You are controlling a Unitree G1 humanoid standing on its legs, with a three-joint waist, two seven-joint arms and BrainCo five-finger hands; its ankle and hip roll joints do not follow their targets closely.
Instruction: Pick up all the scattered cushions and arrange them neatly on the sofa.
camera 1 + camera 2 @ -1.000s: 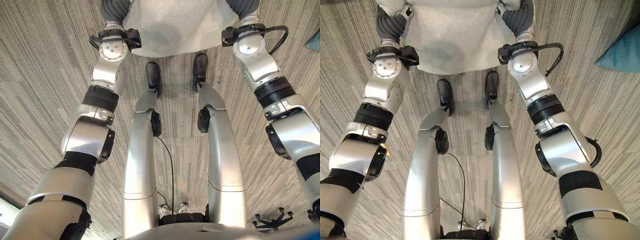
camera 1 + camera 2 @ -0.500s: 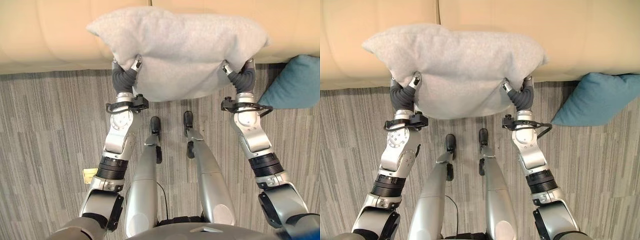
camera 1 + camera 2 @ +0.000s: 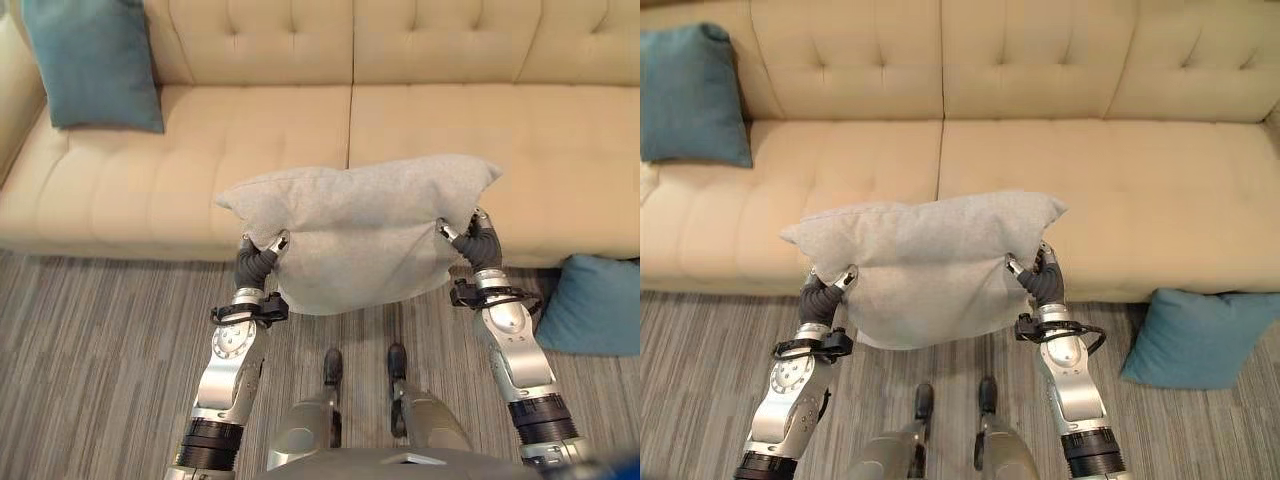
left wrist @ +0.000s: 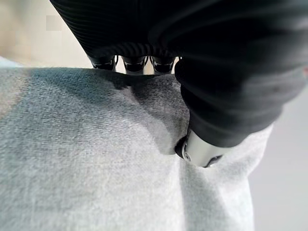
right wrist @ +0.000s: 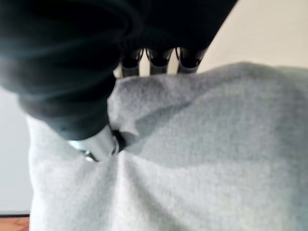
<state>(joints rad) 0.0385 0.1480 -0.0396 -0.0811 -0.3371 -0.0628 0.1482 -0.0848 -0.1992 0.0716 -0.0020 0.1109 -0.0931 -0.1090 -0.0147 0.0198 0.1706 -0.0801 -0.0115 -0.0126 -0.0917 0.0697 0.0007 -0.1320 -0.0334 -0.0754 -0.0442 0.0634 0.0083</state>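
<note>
Fuzzy grey cushion (image 3: 360,230), plump, no print, held aloft before the tufted cream sofa (image 3: 450,110), front edge; pinched by left hand (image 3: 262,255) and right hand (image 3: 472,238).

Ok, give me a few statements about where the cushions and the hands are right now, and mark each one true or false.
1. Both the left hand and the right hand pinch the grey cushion. True.
2. A teal cushion on the sofa leans at the robot's left end. True.
3. The grey cushion lies flat on the sofa seat. False: it is held up in front of the sofa.
4. The teal cushion on the floor is at the robot's left. False: it sits at its right.
</note>
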